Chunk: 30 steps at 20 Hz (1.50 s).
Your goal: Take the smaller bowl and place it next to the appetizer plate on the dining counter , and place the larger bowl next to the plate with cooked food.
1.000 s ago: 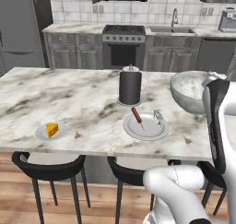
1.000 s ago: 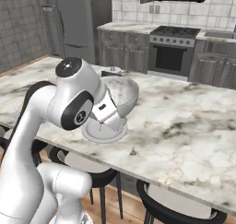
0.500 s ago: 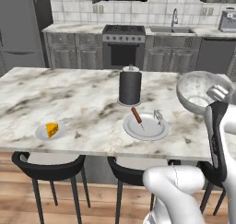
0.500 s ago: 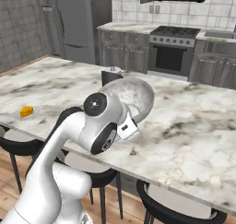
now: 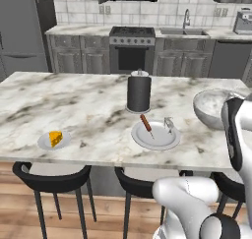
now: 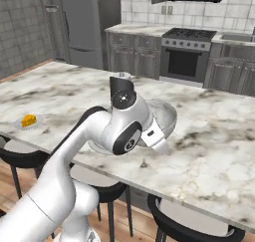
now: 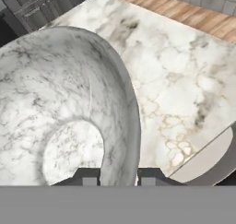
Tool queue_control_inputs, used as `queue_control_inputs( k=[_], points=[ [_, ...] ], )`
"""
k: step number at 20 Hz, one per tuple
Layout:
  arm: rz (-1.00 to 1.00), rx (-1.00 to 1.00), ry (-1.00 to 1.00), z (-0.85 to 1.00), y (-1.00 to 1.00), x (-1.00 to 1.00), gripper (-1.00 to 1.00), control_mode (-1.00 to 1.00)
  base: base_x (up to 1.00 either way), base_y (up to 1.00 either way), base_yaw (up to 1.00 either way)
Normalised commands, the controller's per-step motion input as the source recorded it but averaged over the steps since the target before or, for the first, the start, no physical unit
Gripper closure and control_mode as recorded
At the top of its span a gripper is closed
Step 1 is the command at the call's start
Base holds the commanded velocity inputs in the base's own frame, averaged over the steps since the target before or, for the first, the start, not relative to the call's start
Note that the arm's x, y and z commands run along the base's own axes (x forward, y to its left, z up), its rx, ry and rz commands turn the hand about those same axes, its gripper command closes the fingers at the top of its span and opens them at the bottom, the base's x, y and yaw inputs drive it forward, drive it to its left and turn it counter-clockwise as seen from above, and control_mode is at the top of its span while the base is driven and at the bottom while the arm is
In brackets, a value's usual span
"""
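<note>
Jaws clenched on the larger bowl's rim, bowl near the surface's right end, beside the sausage plate.

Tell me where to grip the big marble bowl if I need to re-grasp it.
Pinch the rim wall of the larger bowl, one finger inside, one outside, as the gripper does now. The body is too wide to span; the thin upright rim fits the jaws.

I see the larger bowl looking like smooth grey-white stone. The dining counter at my twelve o'clock looks like shiny marble. The floor looks wooden.
</note>
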Motion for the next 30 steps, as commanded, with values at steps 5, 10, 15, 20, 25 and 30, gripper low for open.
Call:
queue_control_inputs(
  k=[5, 10, 15, 20, 25, 30],
  points=[
    [0.03, 0.00, 0.03, -0.28, -0.03, 0.53, 1.00, -1.00, 0.00, 0.00, 0.00],
    [0.00, 0.00, 0.00, -0.37, 0.00, 0.55, 1.00, -1.00, 0.00, 0.00, 0.00],
    [0.00, 0.00, 0.00, -0.40, 0.00, 0.50, 1.00, -1.00, 0.00, 0.00, 0.00],
    [0.00, 0.00, 0.00, -0.32, 0.00, 0.36, 1.00, -1.00, 0.00, 0.00, 0.00],
    [0.01, 0.00, 0.00, -0.18, -0.03, 0.03, 1.00, -1.00, 0.00, 0.00, 0.00],
    [0.02, 0.00, 0.00, -0.12, -0.03, 0.00, 1.00, -1.00, 0.00, 0.00, 0.00]
  ],
)
